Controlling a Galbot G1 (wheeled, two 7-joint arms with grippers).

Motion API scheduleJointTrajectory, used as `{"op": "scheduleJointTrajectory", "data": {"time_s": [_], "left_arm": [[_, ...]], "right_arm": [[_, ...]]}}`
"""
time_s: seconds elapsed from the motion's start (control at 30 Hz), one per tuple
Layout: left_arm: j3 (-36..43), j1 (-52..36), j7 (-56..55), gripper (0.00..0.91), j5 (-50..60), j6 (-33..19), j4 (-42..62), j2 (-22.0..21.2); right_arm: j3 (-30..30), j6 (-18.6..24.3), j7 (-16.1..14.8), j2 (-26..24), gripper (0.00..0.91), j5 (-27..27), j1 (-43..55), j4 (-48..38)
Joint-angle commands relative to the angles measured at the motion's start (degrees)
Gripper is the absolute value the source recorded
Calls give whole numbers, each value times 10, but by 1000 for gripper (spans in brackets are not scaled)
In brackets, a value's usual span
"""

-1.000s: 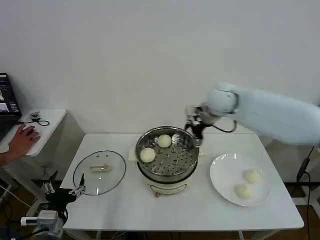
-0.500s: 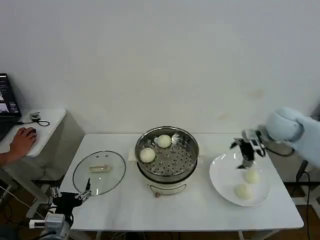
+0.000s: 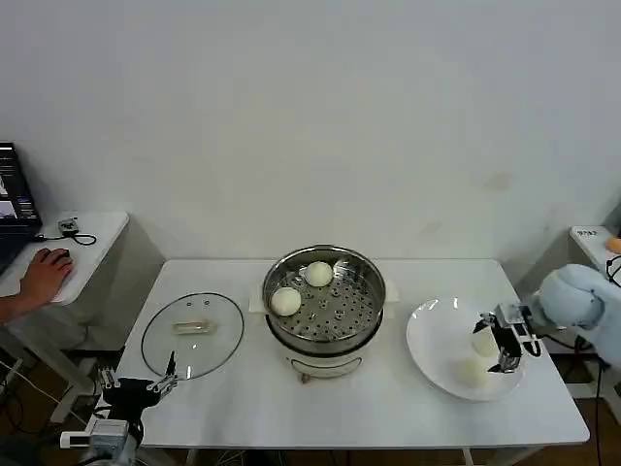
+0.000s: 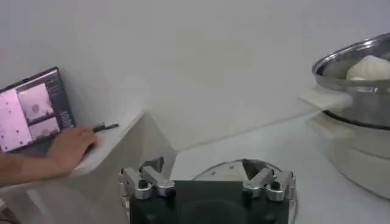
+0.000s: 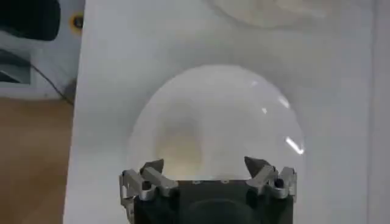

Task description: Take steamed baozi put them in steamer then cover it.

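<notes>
The right claw (image 3: 504,345) hangs wide open and empty over the white plate (image 3: 432,335), probably lining up on a steamed baozi (image 3: 482,343) there, with another (image 3: 471,372) beside it. Two more (image 3: 285,301) already sit in the steamer (image 3: 324,299) mid-table. The left claw (image 3: 136,385) is parked open near the glass lid (image 3: 192,335).

My head camera looks down on the table (image 3: 291,408); my left wrist camera faces the wall, with the steamer (image 4: 359,91) only at its right edge; my right hovers close above the plate (image 5: 244,122).
</notes>
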Motion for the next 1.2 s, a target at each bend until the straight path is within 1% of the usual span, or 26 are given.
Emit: {"op": "scheduleJointTrajectory", "data": {"time_s": [0.03, 0.07, 0.1, 0.27, 0.67, 0.73, 0.77, 0.8, 0.83, 0.87, 0.9, 1.07, 1.13, 1.2], "left_arm": [[-2, 2, 0, 907, 2, -1, 2, -2], [-2, 2, 0, 907, 1, -1, 2, -2], [-3, 3, 0, 907, 2, -1, 3, -4], [-4, 4, 0, 907, 5, -2, 7, -5], [-4, 0, 0, 907, 5, -2, 12, -6], [-4, 0, 0, 907, 5, -2, 13, -6], [-5, 0, 0, 907, 5, -2, 12, -6], [-5, 0, 0, 907, 5, -2, 12, -6], [-5, 0, 0, 907, 5, -2, 12, -6], [-4, 0, 0, 907, 5, -2, 12, -7], [-4, 0, -1, 907, 5, -2, 12, -7], [-4, 0, -1, 907, 5, -2, 11, -8], [-4, 0, -1, 907, 5, -2, 10, -7], [-4, 0, -1, 907, 5, -1, 10, -7]], "right_arm": [[27, 15, -1, 33, 907, -47, -68, -42], [27, 15, -1, 33, 907, -47, -68, -42], [25, 16, 0, 44, 907, -52, -67, -57], [13, 19, 2, 69, 907, -63, -64, -85], [13, 19, 9, 98, 907, -70, -71, -110], [13, 17, 8, 100, 887, -70, -71, -111], [13, 15, 8, 101, 856, -71, -71, -111], [13, 14, 10, 102, 856, -70, -71, -111], [13, 11, 10, 102, 816, -70, -70, -110], [13, 10, 10, 102, 806, -70, -70, -110], [13, 8, 10, 101, 776, -69, -70, -109], [14, 3, 6, 95, 715, -69, -70, -104], [14, 0, 4, 92, 665, -68, -68, -101], [14, -1, 1, 88, 665, -66, -65, -97]]}}
